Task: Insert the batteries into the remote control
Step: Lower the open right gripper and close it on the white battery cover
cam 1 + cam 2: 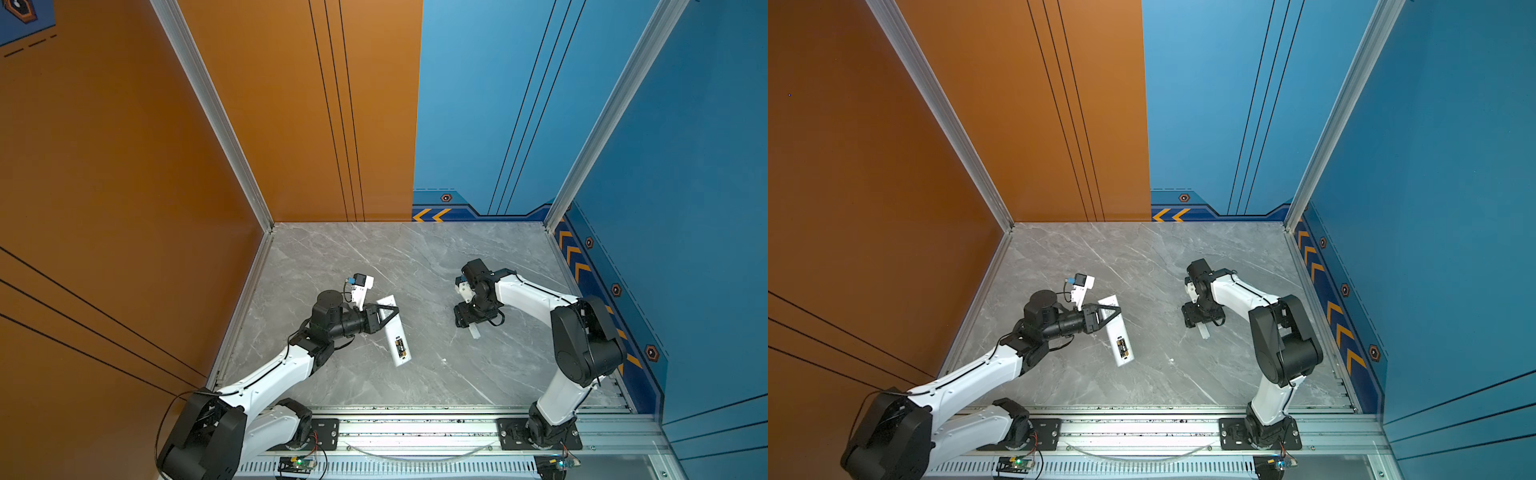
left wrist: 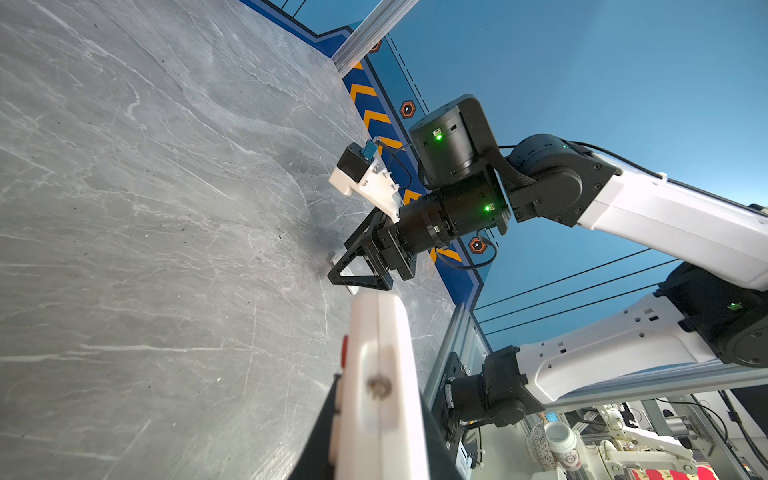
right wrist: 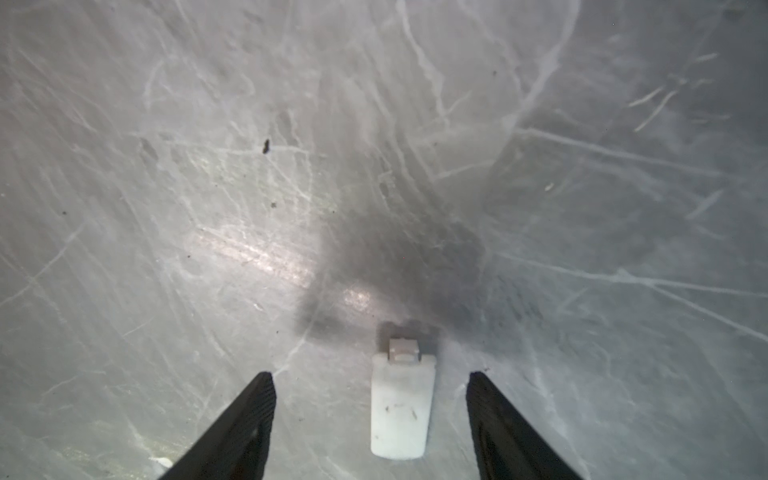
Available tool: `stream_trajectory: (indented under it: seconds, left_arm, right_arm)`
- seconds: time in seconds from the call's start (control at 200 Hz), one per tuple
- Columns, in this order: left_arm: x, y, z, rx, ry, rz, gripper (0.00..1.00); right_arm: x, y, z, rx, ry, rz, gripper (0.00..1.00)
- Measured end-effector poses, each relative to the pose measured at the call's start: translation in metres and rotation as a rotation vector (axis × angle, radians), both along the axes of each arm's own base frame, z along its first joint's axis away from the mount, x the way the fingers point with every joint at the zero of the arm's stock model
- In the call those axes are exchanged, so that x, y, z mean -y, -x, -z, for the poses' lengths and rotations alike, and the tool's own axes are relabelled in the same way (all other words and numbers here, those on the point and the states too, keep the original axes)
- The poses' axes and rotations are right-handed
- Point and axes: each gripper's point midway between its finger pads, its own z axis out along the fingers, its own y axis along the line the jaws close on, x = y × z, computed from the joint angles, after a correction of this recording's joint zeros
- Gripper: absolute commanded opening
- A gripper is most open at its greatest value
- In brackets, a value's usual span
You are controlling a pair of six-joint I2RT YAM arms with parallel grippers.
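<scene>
White remote [image 1: 394, 332], plain back up, black-and-gold battery [image 1: 400, 347] in its recess, aslant left of the tabletop's [image 1: 415, 257] middle, pinched by the left gripper [image 1: 392, 311]; right gripper [image 3: 370, 374] jaws spread astride a small white cover [image 3: 401, 409]

Small white cover [image 3: 401, 409] flat on grey marble tabletop [image 1: 415, 270]

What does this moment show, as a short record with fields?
left gripper: shut on the remote control
remote side facing up: back, recess uncovered
batteries: black and gold, in the recess; count unclear
right gripper: open, jaws either side of the cover
cover state: flat on the table, not gripped
</scene>
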Motion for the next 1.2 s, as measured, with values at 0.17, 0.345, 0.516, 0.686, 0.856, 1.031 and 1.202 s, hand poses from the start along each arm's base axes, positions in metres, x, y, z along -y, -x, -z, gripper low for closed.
stream_trajectory:
  seconds: [0.17,0.345,0.516,0.686,0.856,1.031,1.202]
  left_arm:
    - [0.001,0.001,0.0,0.003,0.0,0.003,0.0]
    - [0.0,0.001,-0.003,0.012,0.002,0.003,0.0]
    - [0.0,0.001,-0.003,0.013,0.003,0.003,0.0]
    - [0.0,0.002,-0.004,0.015,0.0,0.004,0.0]
    - [0.0,0.002,-0.004,0.019,-0.001,0.005,0.0]
    - [0.0,0.002,-0.004,0.019,-0.001,0.005,0.0]
    - [0.0,0.002,-0.004,0.02,0.0,0.005,0.0]
  right_arm:
    - [0.001,0.0,0.001,-0.006,-0.004,0.006,0.66]
    - [0.001,0.001,0.007,-0.023,-0.002,0.006,0.62]
    - [0.003,0.0,0.01,-0.028,0.001,0.012,0.59]
    - [0.005,0.0,0.014,-0.038,0.004,0.019,0.54]
    - [0.006,-0.001,0.014,-0.039,0.005,0.021,0.5]
    - [0.007,-0.002,0.015,-0.039,0.005,0.024,0.44]
    - [0.006,-0.003,0.015,-0.035,0.003,0.024,0.4]
